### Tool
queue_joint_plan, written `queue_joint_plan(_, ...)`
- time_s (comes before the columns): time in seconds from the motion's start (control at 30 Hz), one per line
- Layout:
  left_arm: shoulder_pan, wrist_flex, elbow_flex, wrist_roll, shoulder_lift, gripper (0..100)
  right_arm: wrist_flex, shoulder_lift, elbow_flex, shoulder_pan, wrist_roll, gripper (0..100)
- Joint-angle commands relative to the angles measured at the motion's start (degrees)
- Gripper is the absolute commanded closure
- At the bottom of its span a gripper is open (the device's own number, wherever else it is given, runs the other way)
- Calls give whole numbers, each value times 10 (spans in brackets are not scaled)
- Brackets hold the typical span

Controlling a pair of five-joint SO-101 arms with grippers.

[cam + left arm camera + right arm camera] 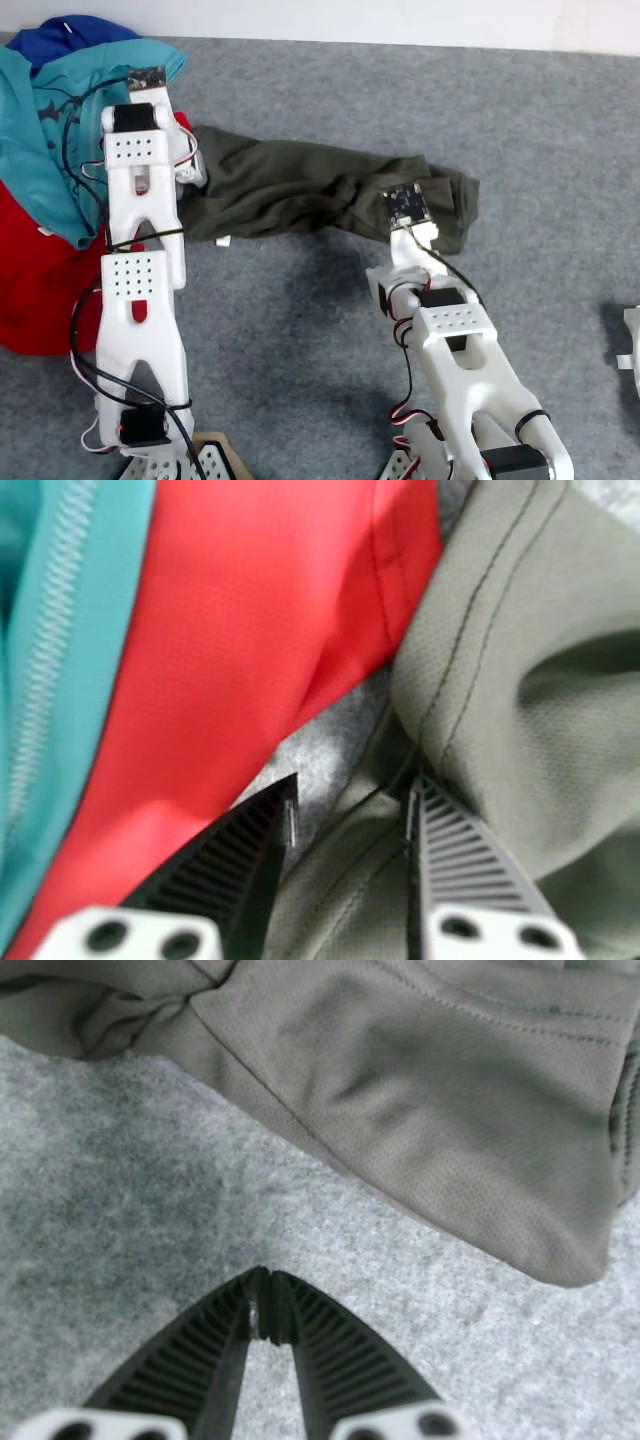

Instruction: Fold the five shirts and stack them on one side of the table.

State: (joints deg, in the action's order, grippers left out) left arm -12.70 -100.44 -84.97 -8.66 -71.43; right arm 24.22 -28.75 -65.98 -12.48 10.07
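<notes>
An olive shirt [300, 190] lies bunched in a long band across the middle of the grey table [560, 150]. One end lies against a heap made up of a red shirt [40, 290], a teal shirt [45, 140] and a blue shirt [70, 40] on the left arm's side. The left gripper [352, 788] hangs over that end with its jaws moderately apart, one finger above an olive seam and the other close to the edge of the red cloth. The right gripper [268, 1282] sits at the opposite end over bare felt just beside the olive hem, its jaws pressed together and holding nothing.

The risks look plain. Closing the left jaws here could pinch red fabric along with olive and drag the heap into the fold. The right gripper, closed and off the cloth, would need to open and shift onto the hem, or it may miss and leave the shirt twisted. No folded stack is visible, so the task appears to be at an early stage.
</notes>
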Motion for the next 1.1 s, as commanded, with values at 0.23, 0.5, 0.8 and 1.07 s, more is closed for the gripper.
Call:
queue_joint_plan(0.23, -2, -6, 7, 0, 149, 807, -11, -6, 2, -10, 9, 985)
queue_joint_plan(0.5, 8, -6, 9, 0, 95, 807, -11, -6, 2, -10, 9, 985)
queue_joint_plan(0.8, 49, -4, 6, 1, 15, 807, -11, -6, 2, -11, 9, 985)
queue_joint_plan(1.07, 46, 29, 5, 1, -47, 807, -11, -6, 2, -11, 9, 985)
